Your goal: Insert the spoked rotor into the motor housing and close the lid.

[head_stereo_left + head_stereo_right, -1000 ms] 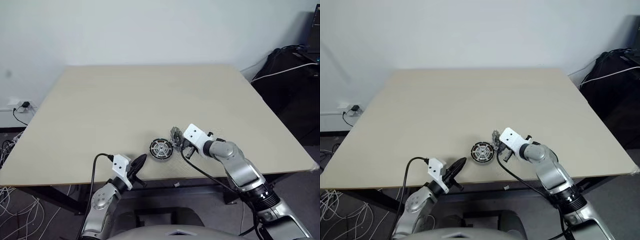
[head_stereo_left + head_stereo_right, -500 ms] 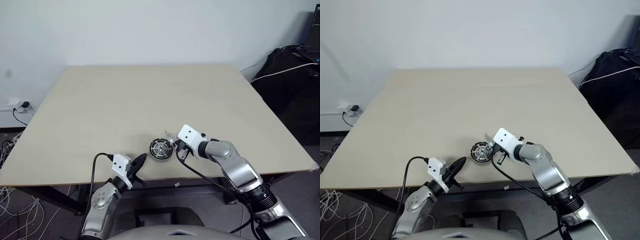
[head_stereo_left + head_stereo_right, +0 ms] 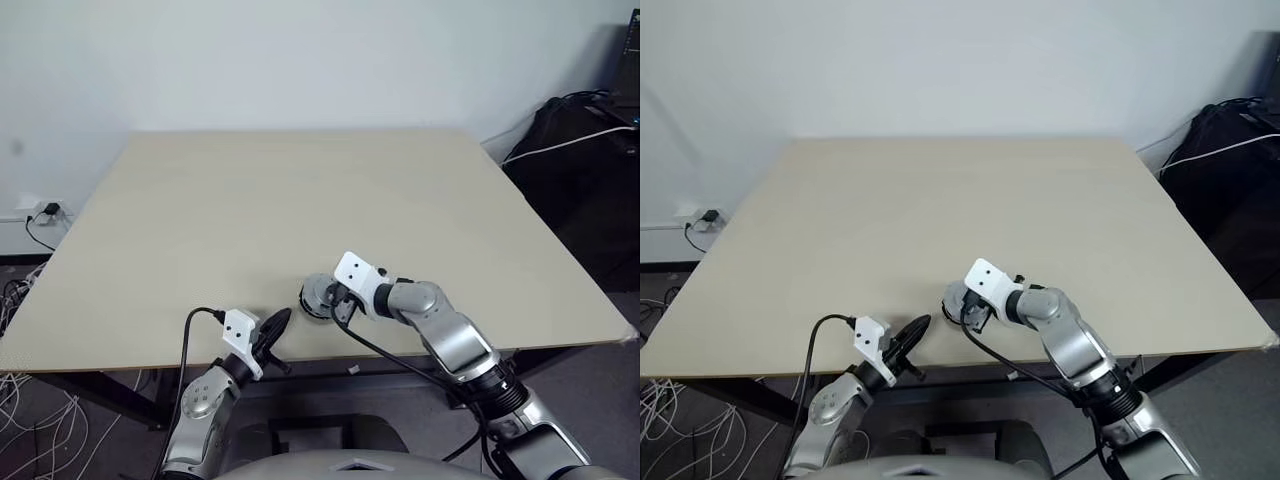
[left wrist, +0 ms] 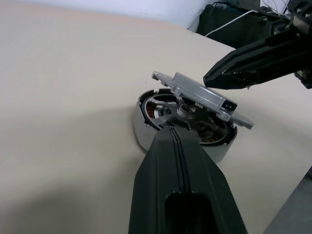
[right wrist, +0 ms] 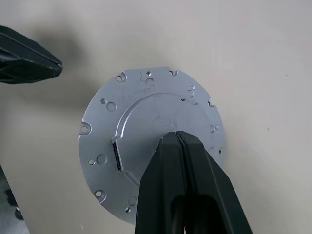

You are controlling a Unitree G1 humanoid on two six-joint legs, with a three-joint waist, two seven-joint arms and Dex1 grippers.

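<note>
Right wrist view: right gripper (image 5: pixel 178 138), fingers pressed together, on the lid's (image 5: pixel 141 122) flat back.

From the left wrist view, the lid (image 4: pixel 202 92) sits tilted over the housing (image 4: pixel 168 124), one edge lifted, rotor spokes and brown windings showing in the gap beneath, and the right gripper's black fingers (image 4: pixel 243 61) rest on the lid's raised side. The left gripper (image 3: pixel 272 328), fingers pinched together and holding nothing, hangs just beside the table's (image 3: pixel 250 200) near edge, a little apart from the housing. That housing sits close to the near edge; the broad tabletop beyond and to both sides lies open. Count: one lid, one housing, one rotor inside, two grippers.
</note>
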